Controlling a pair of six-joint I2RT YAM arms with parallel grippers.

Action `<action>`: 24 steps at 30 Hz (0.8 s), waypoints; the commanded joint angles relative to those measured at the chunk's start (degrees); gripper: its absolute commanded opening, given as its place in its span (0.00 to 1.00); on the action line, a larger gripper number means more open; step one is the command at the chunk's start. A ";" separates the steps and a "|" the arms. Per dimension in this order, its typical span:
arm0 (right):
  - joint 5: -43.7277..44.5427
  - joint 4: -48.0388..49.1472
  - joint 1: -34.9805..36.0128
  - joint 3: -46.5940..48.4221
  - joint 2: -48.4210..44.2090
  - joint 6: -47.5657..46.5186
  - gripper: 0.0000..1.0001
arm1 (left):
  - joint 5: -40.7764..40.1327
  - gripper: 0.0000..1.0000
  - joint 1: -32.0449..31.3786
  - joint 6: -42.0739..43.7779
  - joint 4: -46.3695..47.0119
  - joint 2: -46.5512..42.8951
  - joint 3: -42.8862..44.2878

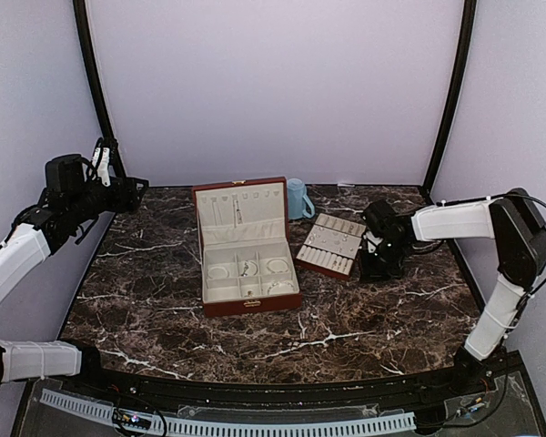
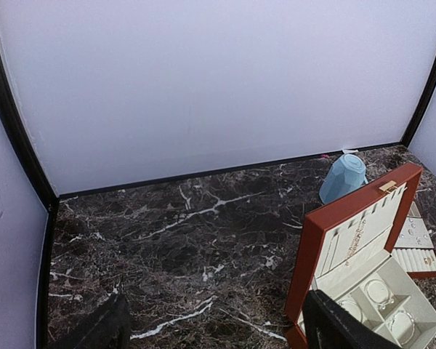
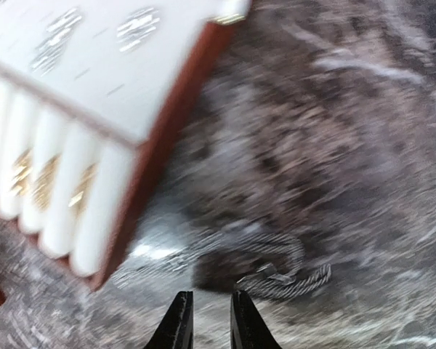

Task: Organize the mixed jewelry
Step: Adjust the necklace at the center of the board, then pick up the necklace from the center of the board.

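Observation:
A silver twisted chain (image 3: 276, 273) lies loose on the marble beside the cream slotted tray (image 3: 58, 145). My right gripper (image 3: 207, 323) hovers low just short of it, jaws a narrow gap apart with nothing between them; this view is blurred. From above, the right gripper (image 1: 378, 264) is right of the tray (image 1: 329, 244). The open reddish-brown box (image 1: 246, 241) holds small silver hoops (image 1: 276, 265) in its cream compartments and chains hang in its lid. My left gripper (image 1: 118, 191) is raised at the far left, wide open and empty; its fingers (image 2: 341, 327) frame bare marble.
A light blue mug (image 1: 297, 198) stands behind the box, also in the left wrist view (image 2: 344, 177). The tray's slots hold gold-coloured rings (image 3: 29, 174) and studs (image 3: 134, 25). The marble table (image 1: 164, 300) is backed by a white wall and black corner posts.

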 commanded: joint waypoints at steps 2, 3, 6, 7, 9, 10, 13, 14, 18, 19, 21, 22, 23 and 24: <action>-0.45 -1.85 1.54 1.33 -3.65 2.12 0.20 | 0.46 0.84 0.37 0.69 1.72 -0.16 -0.53; 1.35 -2.02 1.54 1.57 -3.78 1.80 0.20 | 0.43 0.84 0.37 0.69 1.72 -0.29 -0.53; 5.70 -2.39 1.70 2.12 -3.58 1.23 0.20 | 0.37 0.84 0.37 0.69 1.66 -0.55 -0.53; 7.22 -2.61 1.75 2.48 -3.26 1.22 0.20 | 0.37 0.84 0.37 0.69 1.79 -0.71 -0.53; 9.84 -3.04 2.01 3.18 -2.62 1.38 0.19 | 0.31 0.84 0.37 0.69 1.75 -0.95 -0.53; 10.78 -2.87 2.17 3.51 -2.26 1.37 0.19 | 0.33 0.84 0.37 0.69 1.75 -1.04 -0.57; 11.50 -2.45 2.49 4.40 -0.89 1.61 0.18 | 0.34 0.84 0.37 0.69 1.75 -1.06 -0.61; 11.64 -2.53 2.57 4.81 -0.22 1.77 0.17 | 0.42 0.84 0.37 0.69 1.75 -1.06 -0.59; 13.85 -3.32 3.18 5.74 2.09 2.69 0.15 | 0.44 0.84 0.37 0.70 1.75 -1.15 -0.61; 14.23 -3.48 3.21 5.82 2.47 2.83 0.15 | 0.44 0.84 0.37 0.69 1.75 -1.15 -0.61; 15.22 -4.08 3.21 5.84 3.22 3.21 0.15 | 0.49 0.84 0.37 0.69 1.75 -1.15 -0.62; 15.72 -4.52 3.21 5.91 3.62 3.52 0.15 | 0.53 0.84 0.37 0.69 1.75 -1.15 -0.62; 16.32 -5.04 3.21 5.92 3.94 3.78 0.15 | 0.58 0.84 0.37 0.69 1.75 -1.15 -0.57; 16.51 -5.30 3.21 5.86 4.28 4.07 0.15 | 0.61 0.84 0.37 0.69 1.75 -1.15 -0.55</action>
